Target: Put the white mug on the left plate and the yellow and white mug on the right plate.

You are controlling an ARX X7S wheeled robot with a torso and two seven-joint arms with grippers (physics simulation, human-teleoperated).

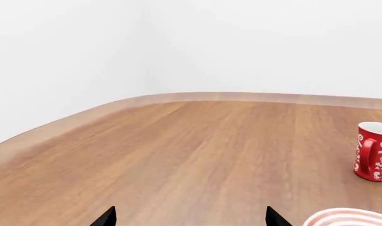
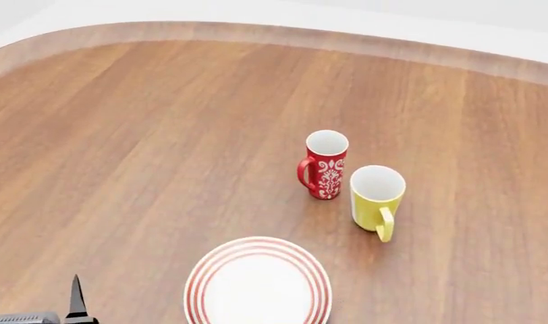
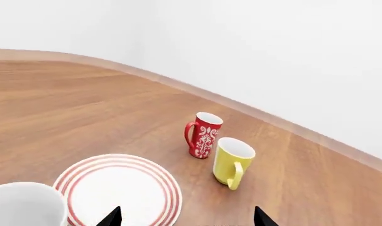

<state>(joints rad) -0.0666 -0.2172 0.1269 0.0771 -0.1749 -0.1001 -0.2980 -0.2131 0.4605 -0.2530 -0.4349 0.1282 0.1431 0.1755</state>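
Observation:
The yellow and white mug (image 2: 376, 199) stands upright on the wooden table, handle toward me, just right of a red patterned mug. It also shows in the right wrist view (image 3: 232, 161). One red-ringed plate (image 2: 258, 282) lies empty in front of the mugs and shows in both wrist views (image 3: 115, 188) (image 1: 348, 217). I cannot tell which plate it is; the other is out of view. The white mug (image 3: 25, 205) shows only in the right wrist view, beside that plate. My left gripper (image 2: 31, 297) (image 1: 189, 220) is open and empty at the near left. My right gripper (image 3: 186, 219) is open and empty over the plate's edge.
The red mug with white floral pattern (image 2: 326, 164) stands upright close to the yellow mug, handle to the left; it also shows in both wrist views (image 3: 202, 134) (image 1: 373, 150). The table's rounded far edge (image 2: 256, 30) meets a white wall.

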